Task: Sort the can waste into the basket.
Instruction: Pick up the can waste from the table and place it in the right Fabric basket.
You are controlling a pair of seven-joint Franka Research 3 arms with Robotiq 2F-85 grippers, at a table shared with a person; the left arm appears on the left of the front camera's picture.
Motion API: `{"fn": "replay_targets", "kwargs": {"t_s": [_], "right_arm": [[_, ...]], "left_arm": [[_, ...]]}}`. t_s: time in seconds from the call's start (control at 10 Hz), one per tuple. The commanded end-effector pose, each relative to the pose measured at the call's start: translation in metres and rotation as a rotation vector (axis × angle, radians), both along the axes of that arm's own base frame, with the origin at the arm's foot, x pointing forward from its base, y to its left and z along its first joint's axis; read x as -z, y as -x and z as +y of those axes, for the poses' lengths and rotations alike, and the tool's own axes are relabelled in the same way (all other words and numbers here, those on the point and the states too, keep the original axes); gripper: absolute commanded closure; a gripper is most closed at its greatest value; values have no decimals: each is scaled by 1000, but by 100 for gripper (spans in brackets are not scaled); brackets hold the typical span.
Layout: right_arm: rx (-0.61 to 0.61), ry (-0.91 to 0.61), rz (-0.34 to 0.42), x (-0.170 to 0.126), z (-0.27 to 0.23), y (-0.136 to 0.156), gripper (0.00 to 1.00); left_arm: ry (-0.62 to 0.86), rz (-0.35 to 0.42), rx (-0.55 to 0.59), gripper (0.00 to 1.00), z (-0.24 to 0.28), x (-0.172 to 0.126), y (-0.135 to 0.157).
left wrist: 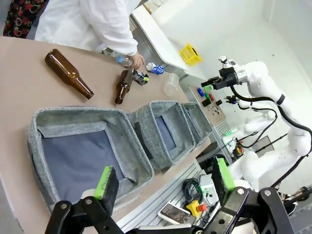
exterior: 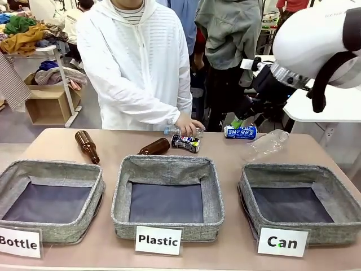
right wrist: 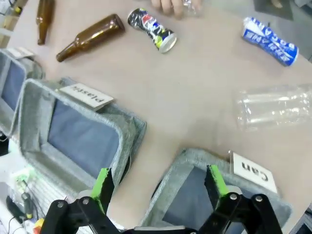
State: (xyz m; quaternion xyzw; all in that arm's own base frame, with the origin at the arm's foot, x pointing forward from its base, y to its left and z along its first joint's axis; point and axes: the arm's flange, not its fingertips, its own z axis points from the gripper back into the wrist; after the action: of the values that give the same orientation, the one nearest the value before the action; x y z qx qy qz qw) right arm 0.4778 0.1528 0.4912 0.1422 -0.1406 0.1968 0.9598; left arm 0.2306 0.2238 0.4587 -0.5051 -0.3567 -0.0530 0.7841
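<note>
A crushed black-and-silver can (exterior: pixel 185 143) (right wrist: pixel 152 29) lies on the table behind the middle basket. The blue-and-white can (exterior: pixel 240 132) (right wrist: pixel 270 41) lies on its side farther right. The grey "Can" basket (exterior: pixel 248 175) (right wrist: pixel 195 163) stands at the front right, with nothing in it. My right gripper (right wrist: pixel 160 185) (exterior: pixel 248 117) is open and holds nothing; it hangs above the far right of the table, well clear of both cans. In the left wrist view my left gripper (left wrist: pixel 163 178) is open and holds nothing, off the table's left end by the "Bottle" basket (left wrist: pixel 83 117).
Two brown glass bottles (exterior: pixel 87 146) (exterior: pixel 155 147) lie behind the "Bottle" (exterior: pixel 11 169) and "Plastic" (exterior: pixel 121 186) baskets. A clear plastic bottle (exterior: pixel 266 144) lies behind the Can basket. A person's hand (exterior: pixel 189 125) rests on another small clear bottle at the far edge.
</note>
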Motion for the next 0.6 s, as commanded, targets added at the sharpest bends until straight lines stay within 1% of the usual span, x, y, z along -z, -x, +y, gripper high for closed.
{"fn": "replay_targets", "kwargs": {"t_s": [0.0,0.1,0.2,0.3,0.4,0.5], "right_arm": [[-2,-3,21,-9,-6,9,0],[-2,-3,21,-9,-6,9,0],[0,-1,1,2,0,-1,0],[-115,-61,-85,5,-2,-4,0],[-224,-83,-125,13,8,-27,0],[-278,-75,-111,22,19,-49,0]], "left_arm": [[5,-32,8,0,2,-1,-1],[5,-32,8,0,2,-1,-1],[5,-32,8,0,2,-1,-1],[5,-32,8,0,2,-1,-1],[5,-32,8,0,2,-1,-1],[5,-32,8,0,2,-1,-1]]}}
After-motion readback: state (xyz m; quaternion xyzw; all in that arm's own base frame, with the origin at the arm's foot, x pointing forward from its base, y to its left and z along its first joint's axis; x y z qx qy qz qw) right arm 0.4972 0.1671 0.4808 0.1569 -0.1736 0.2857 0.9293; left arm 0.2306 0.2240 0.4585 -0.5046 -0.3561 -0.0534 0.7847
